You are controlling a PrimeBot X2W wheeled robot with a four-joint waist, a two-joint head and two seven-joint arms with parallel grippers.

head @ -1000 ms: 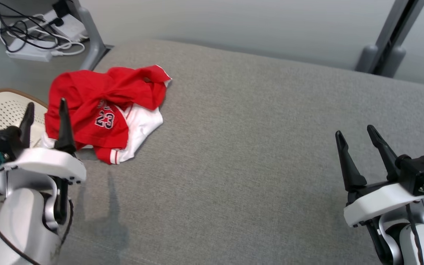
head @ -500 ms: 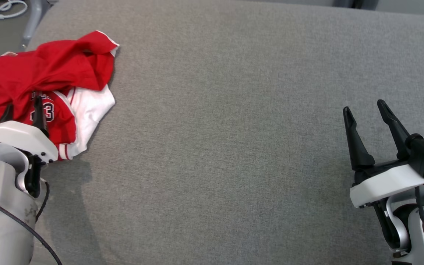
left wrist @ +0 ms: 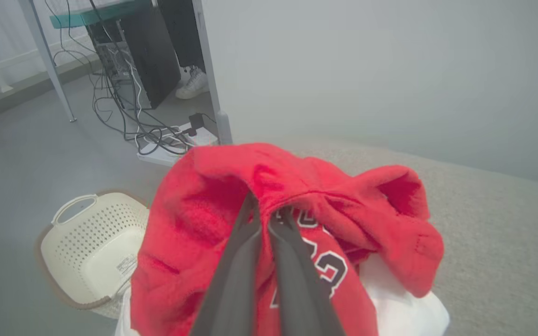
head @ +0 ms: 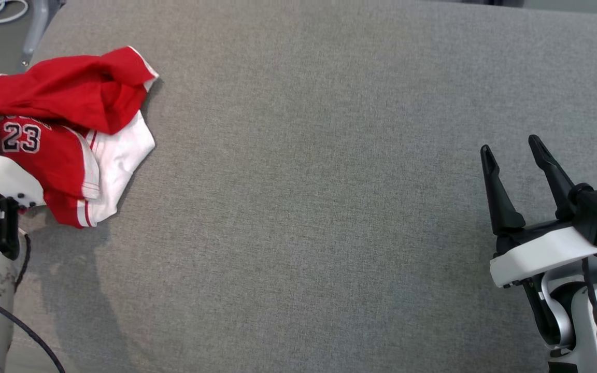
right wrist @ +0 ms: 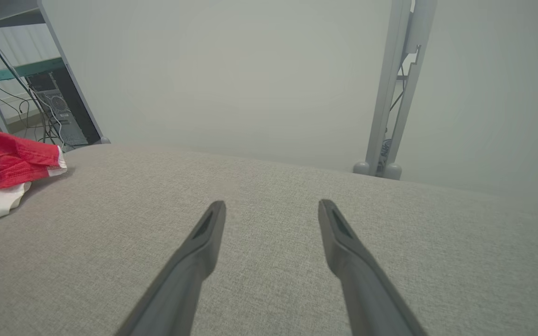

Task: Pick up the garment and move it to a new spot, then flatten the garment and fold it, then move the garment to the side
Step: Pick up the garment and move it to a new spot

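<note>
Left wrist view, inspector: hazard?
Inspector: Left claw (left wrist: pixel 266 207) grips the red jersey (left wrist: pixel 194 210) at the cushion's (head: pixel 303 207) ten o'clock edge; the pinch looks shallow, so cloth may slip on lifting. Right claw (head: pixel 511 146) stands open at four o'clock.

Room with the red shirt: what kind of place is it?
Probably a lab or workshop, not a home: a computer tower with tangled cables on the bare floor, metal frame posts, and a grey padded worktop.

Left hand (left wrist: pixel 266 206) tips deep inside red folds of the bunched garment (left wrist: pixel 194 219).
</note>
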